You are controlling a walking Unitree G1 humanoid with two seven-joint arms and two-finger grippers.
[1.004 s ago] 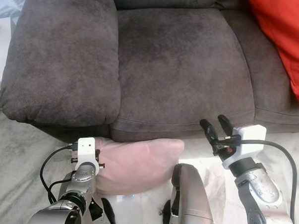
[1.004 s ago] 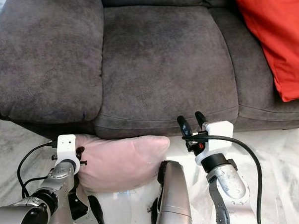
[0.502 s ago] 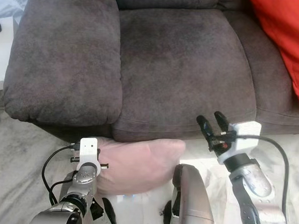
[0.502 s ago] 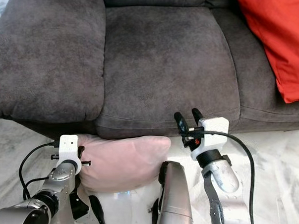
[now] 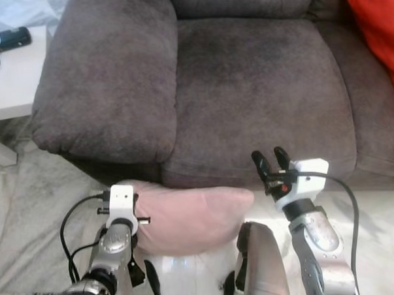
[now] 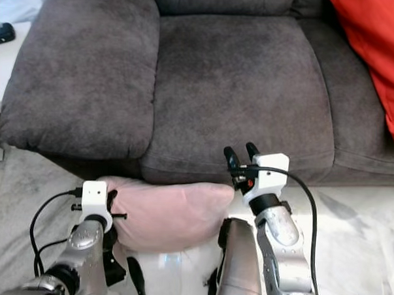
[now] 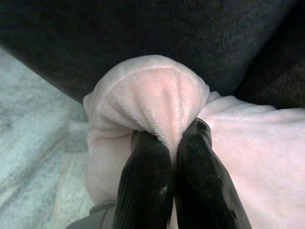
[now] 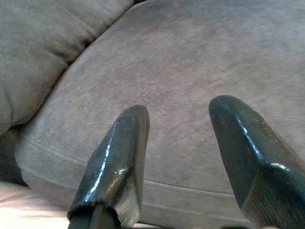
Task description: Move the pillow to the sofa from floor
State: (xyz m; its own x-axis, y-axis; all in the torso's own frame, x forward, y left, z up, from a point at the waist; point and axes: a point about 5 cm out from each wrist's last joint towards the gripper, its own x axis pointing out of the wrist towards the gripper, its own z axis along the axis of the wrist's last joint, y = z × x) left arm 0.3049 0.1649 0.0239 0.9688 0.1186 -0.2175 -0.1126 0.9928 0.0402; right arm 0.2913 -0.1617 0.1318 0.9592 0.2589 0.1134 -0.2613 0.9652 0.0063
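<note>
From the head camera, the left arm reaches low toward the sofa's [image 5: 252, 91] base, its left gripper [image 7: 164, 143] at the near corner of the pink pillow [image 5: 194, 213] held up off the floor in front of the sofa, while the right gripper [image 5: 269, 162] is raised in front of the seat cushion's edge, above the pillow's far end. In the left wrist view, the two black fingers are pinched tight on a fold of the pillow's corner. In the right wrist view, the right fingers [image 8: 116, 157] stand spread apart, holding nothing, facing the seat cushion.

Head views: bright, even daylight; mild softness overall. Glare patch on pale floor [image 5: 377, 214] beside pink pillow [image 5: 194, 209]. Deep shadow under grey sofa [image 6: 239, 90]. Left wrist view: dim, dark upper background. Right wrist view: fingertips [image 8: 116, 167] blurred, glossy highlights.
</note>
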